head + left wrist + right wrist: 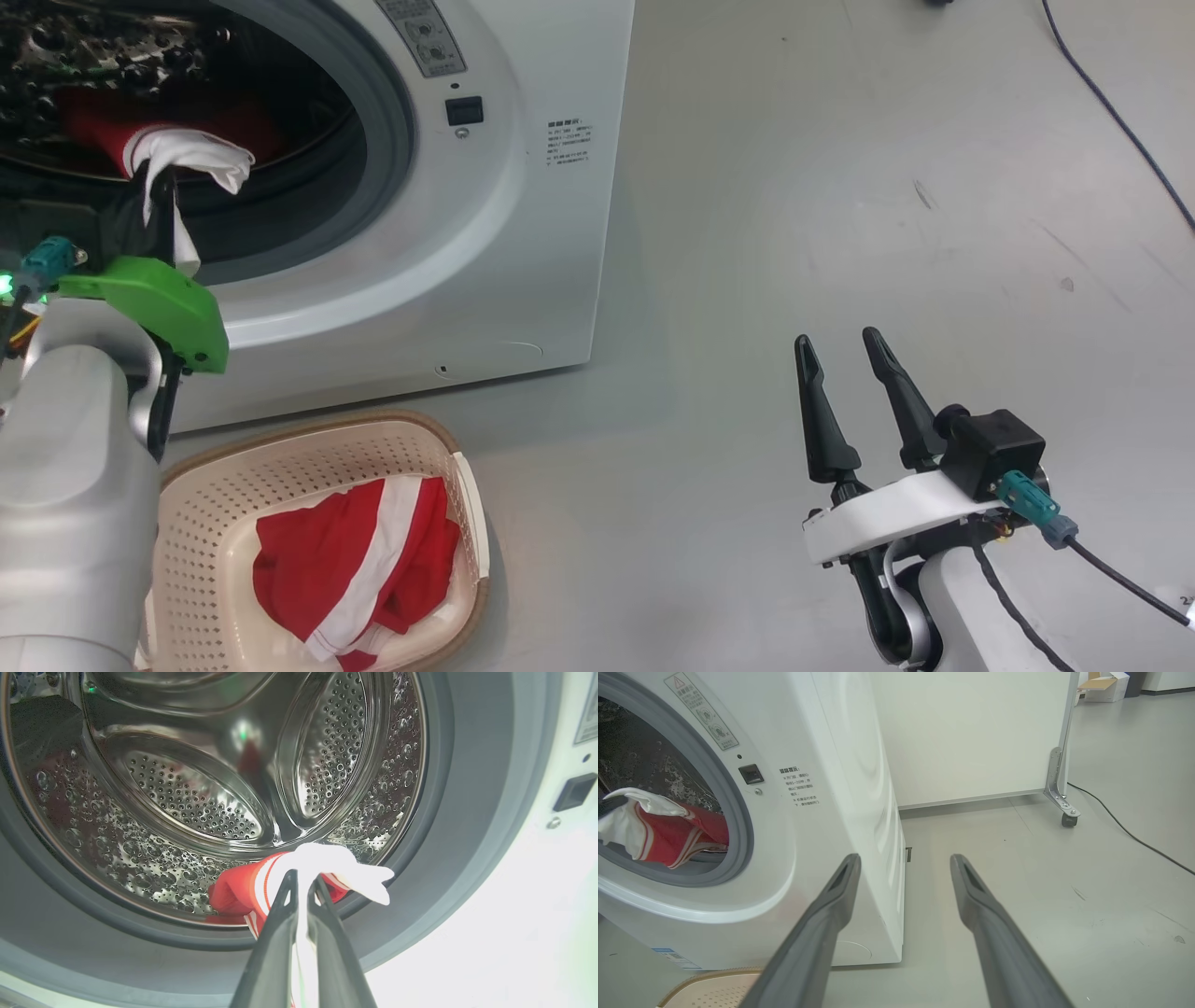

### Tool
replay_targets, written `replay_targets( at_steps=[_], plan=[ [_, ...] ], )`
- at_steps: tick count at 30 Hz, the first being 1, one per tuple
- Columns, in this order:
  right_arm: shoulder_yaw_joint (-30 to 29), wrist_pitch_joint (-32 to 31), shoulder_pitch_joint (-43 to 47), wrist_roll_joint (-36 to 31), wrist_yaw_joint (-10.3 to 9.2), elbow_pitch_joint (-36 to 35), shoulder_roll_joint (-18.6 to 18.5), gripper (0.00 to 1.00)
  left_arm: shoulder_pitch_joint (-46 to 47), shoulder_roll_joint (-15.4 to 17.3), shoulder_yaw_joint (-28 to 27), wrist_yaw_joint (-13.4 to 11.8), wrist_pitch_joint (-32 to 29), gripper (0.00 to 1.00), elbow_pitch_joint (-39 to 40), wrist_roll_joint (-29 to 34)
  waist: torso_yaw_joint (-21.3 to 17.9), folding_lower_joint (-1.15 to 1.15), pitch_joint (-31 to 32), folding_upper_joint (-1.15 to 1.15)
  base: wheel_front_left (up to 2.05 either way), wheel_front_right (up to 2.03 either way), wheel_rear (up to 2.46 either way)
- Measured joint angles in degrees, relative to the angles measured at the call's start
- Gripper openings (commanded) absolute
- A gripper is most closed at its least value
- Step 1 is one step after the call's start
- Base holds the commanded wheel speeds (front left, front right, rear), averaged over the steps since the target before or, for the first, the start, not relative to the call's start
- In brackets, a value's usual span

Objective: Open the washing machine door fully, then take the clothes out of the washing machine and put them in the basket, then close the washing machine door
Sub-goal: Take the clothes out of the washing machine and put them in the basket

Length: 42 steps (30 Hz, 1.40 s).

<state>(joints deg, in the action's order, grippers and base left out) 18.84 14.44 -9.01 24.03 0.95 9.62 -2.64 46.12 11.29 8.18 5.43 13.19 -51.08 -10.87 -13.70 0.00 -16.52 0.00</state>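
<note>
The left fingers (275, 938) are clenched on a red-and-white garment (243, 889) at the mouth of the washing machine (523, 233) — the right fingers (822, 420) hang spread over the floor (840, 187) — another garment (345, 551) lies in the basket (210, 560).

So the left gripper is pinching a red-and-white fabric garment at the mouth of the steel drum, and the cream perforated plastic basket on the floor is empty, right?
Not empty: in the head view the cream perforated basket holds a red garment with a white stripe. The rest stands: the left gripper is shut on a red-and-white garment at the steel drum's mouth.
</note>
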Motion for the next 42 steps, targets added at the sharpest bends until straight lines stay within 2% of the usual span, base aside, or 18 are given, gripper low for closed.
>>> replay_targets(
  at_steps=[16,22,42],
  plan=[
    [-1.2,0.0,3.9,-0.5,0.69,0.4,-0.1,1.0,-7.9,-2.1,0.8,1.0,1.1,0.0,3.5,-1.7,3.2,0.0,6.8,0.0,0.0,0.0,0.0],
    [-2.6,0.0,5.4,-0.6,0.67,0.0,-0.2,1.0,-10.6,-4.2,1.8,1.3,1.1,0.0,6.0,-1.7,4.5,0.0,7.7,0.0,0.0,0.0,0.0],
    [-3.3,0.0,7.0,-1.5,1.01,-1.0,-0.2,1.0,-16.5,-5.0,-3.7,1.4,1.1,0.0,32.2,-2.2,7.6,0.0,9.6,0.0,0.0,0.0,0.0]
  ],
)
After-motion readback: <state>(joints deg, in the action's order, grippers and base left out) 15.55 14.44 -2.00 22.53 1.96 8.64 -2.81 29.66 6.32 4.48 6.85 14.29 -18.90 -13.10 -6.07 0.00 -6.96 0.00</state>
